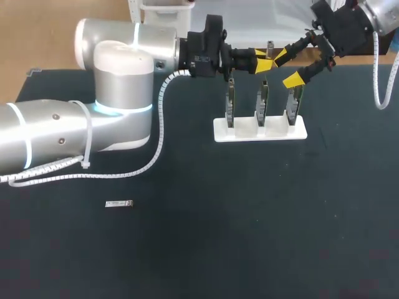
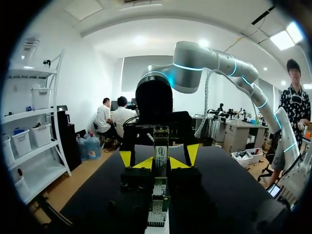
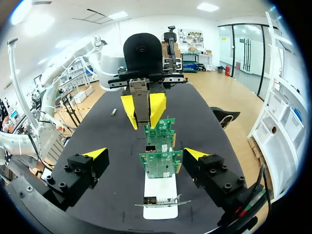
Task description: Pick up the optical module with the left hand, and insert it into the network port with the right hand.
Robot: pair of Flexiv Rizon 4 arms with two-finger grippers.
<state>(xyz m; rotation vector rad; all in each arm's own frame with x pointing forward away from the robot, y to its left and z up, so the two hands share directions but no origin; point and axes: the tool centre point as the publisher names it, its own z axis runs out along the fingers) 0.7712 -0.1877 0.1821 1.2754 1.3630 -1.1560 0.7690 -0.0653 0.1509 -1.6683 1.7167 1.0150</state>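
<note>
A silver optical module [image 1: 270, 46] is pinched upright in my left gripper [image 1: 264, 61], which hangs over the middle one of three green network cards [image 1: 262, 103] standing on a white base [image 1: 260, 132]. Seen from the left wrist, the module [image 2: 161, 151] sits between that gripper's [image 2: 161, 164] yellow tips. My right gripper [image 1: 287, 67] faces it from the other side, open wide, its fingertips [image 3: 93, 155] flanking the cards [image 3: 160, 163]. Ahead of it the left gripper [image 3: 143, 111] holds the module [image 3: 140, 100]. The right gripper [image 3: 144, 155] holds nothing.
A second silver module [image 1: 118, 204] lies flat on the black table at the front left, also seen far off as module [image 3: 113, 112]. The left arm's white cable loops over the table behind it. The white base [image 3: 160, 192] sits under the right gripper.
</note>
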